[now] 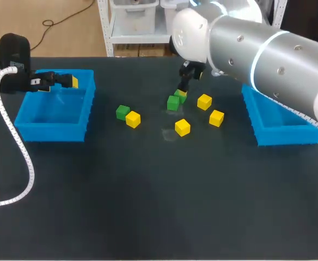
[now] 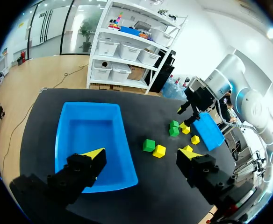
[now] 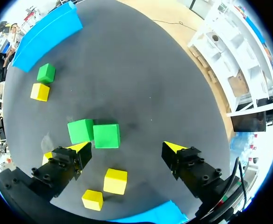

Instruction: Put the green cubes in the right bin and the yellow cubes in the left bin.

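A: Item one, left tool [image 2: 142, 155]?
B: Fingers spread, nothing held, above the blue plastic left bin [image 1: 50, 132] by the table's [image 1: 148, 206] far left corner.
A: Right tool [image 3: 127, 147]?
B: Spread, empty, over two touching green cubes [image 3: 106, 135] near the far edge's middle. Third green cube [image 1: 123, 112] touches a yellow cube [image 1: 133, 119]; three yellow cubes [image 1: 182, 127] lie loose toward the blue right bin [image 1: 284, 136] at the right edge.
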Action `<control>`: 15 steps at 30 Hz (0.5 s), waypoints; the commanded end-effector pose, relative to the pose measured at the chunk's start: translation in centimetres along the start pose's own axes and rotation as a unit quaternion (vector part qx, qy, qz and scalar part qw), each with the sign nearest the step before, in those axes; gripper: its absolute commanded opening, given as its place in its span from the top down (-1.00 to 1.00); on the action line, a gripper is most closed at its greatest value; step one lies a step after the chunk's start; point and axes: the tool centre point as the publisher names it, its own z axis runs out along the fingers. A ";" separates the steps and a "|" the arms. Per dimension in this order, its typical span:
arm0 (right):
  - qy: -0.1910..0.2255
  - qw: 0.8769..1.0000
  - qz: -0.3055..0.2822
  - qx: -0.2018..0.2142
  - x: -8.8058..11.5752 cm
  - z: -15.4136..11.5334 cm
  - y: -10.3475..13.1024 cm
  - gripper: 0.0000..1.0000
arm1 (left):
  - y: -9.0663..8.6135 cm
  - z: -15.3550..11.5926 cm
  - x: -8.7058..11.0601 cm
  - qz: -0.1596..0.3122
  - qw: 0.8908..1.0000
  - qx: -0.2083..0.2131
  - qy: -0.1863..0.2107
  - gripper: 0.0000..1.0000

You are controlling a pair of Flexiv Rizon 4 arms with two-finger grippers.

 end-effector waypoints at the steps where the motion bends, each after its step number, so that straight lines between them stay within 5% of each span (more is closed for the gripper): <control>1: 0.191 0.982 -0.001 -0.008 -1.0 0.5 -0.6 -1.00 | 0.2 0.0 0.1 0.001 1.000 0.006 -0.003 -1.00; 15: 0.200 0.980 0.000 -0.012 -1.1 1.5 -0.8 -1.00 | 0.2 0.0 0.1 0.001 1.000 0.006 -0.003 -1.00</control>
